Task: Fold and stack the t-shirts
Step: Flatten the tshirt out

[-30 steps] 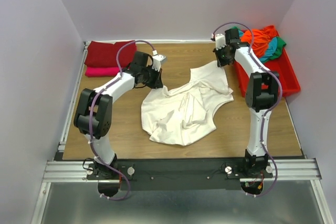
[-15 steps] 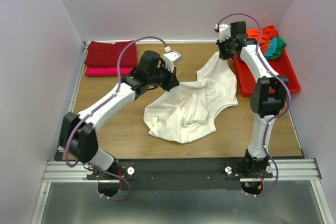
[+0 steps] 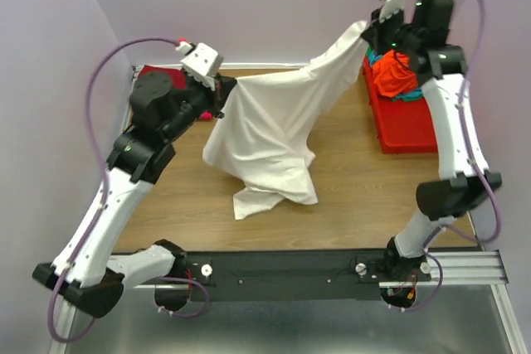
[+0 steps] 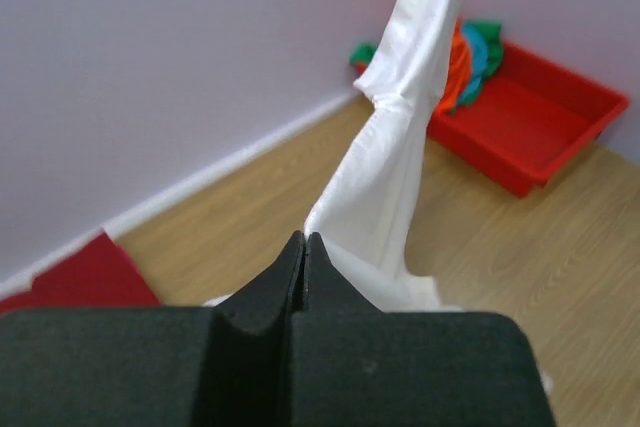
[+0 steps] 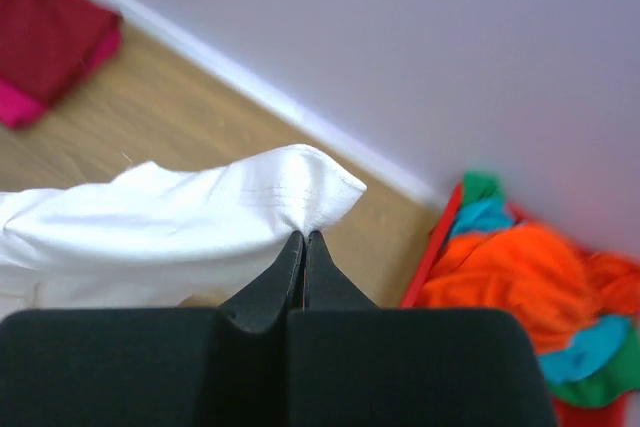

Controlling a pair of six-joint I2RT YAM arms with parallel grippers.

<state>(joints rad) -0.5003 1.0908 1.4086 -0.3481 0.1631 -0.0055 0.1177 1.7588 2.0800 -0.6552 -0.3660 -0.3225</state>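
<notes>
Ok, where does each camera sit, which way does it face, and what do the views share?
Top external: above and behind the robot, looking down on the table; left arm and right arm show, left claw and right claw holding the cream-white t-shirt between them.
Left wrist: on the left arm, facing along that t-shirt toward the red tray; its shut claw shows.
Right wrist: on the right arm, facing the back wall and the dark red shirt; its shut claw shows.
Shared: both wrist views see the orange shirt.
</notes>
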